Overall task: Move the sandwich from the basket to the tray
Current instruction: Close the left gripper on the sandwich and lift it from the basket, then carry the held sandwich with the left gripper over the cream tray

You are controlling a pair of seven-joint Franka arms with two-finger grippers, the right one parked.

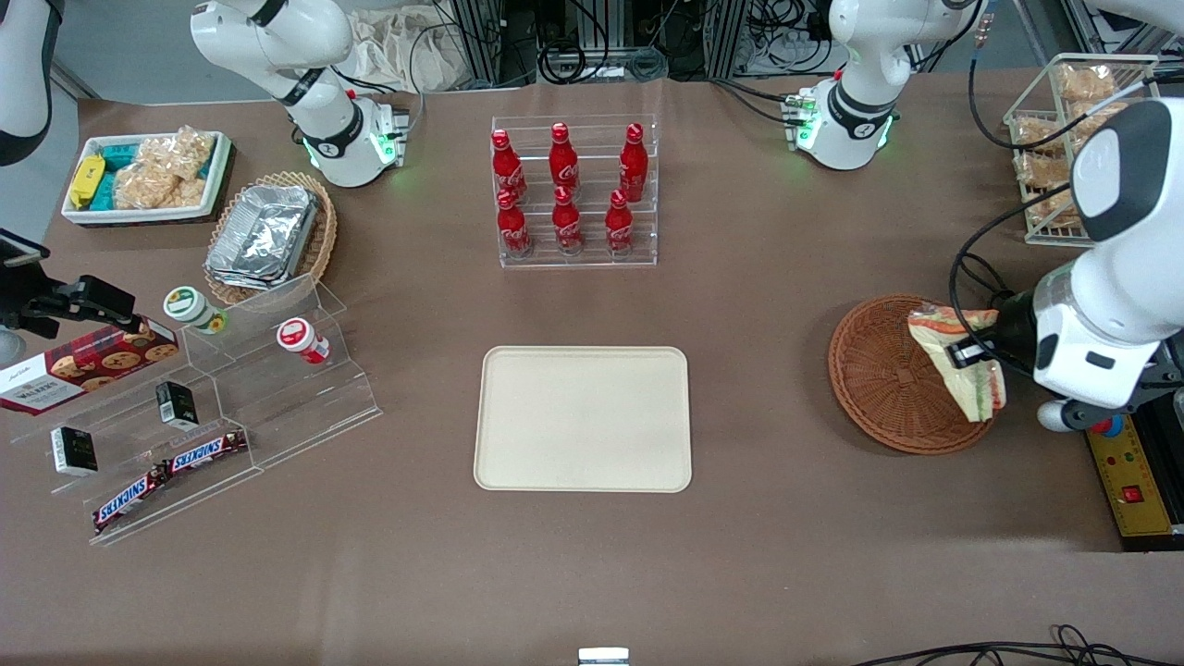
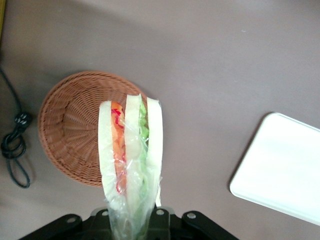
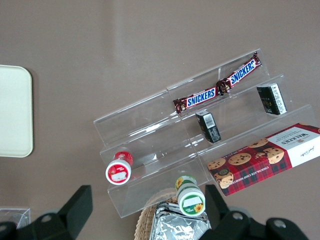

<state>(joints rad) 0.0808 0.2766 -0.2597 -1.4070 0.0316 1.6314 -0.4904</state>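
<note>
One sandwich [image 1: 957,365] is clamped in the gripper [image 1: 969,354], held above the basket [image 1: 879,388] rim for rim clearance, approx. ready for transfer to the tray [image 1: 583,418].

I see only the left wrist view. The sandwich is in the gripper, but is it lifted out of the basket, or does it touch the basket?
Observer: In the front view the gripper is shut on the sandwich, which hangs over the rim of the basket at the working arm's end of the table. It is lifted clear and does not touch the basket.
Operator: Is anything lying on the tray?
Observer: No, the tray shows only its bare cream surface.
Operator: What stands near the tray?
Observer: A clear rack of red bottles, farther from the front camera than the tray.
</note>
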